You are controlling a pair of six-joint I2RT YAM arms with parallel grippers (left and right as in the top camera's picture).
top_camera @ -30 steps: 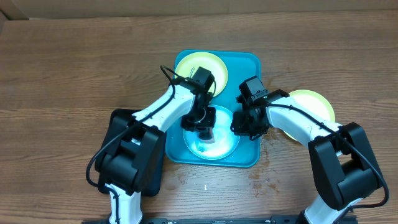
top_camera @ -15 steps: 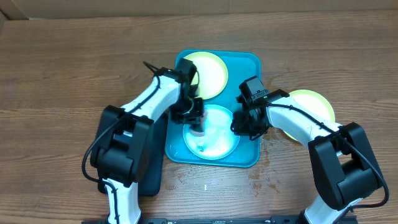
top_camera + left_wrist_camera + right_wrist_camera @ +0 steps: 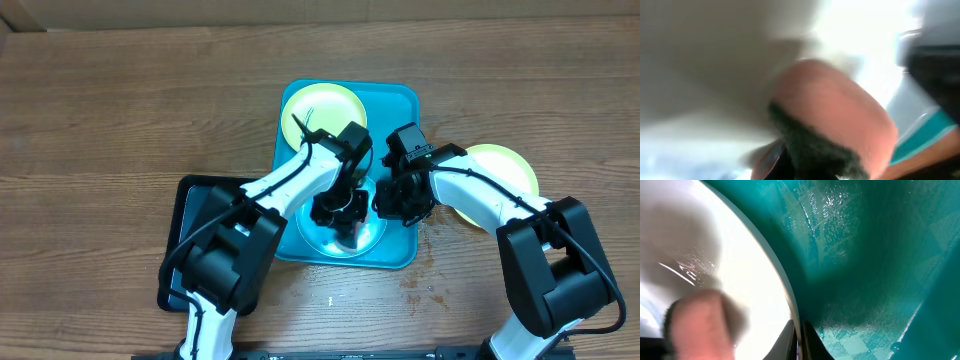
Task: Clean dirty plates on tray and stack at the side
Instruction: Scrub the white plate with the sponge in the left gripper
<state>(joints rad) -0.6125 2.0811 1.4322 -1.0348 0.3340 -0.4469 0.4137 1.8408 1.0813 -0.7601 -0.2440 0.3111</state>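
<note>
On your one turquoise tray (image 3: pixel 400 100), one yellow-green plate (image 3: pixel 320 108) far, one light blue plate (image 3: pixel 312 236) near, second yellow-green plate (image 3: pixel 505 165) on table (image 3: pixel 100 120) right of it, three in all, your left gripper (image 3: pixel 343 222) grasping one sponge (image 3: pixel 835 110), right gripper (image 3: pixel 390 205) clenched on blue plate's rim.

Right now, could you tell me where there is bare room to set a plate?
Bare wood lies left of the tray, beyond the black tray, along the far edge, and right of the side plate. The tray is crowded: yellow plate, blue plate, left claw with its sponge, right claw.
</note>
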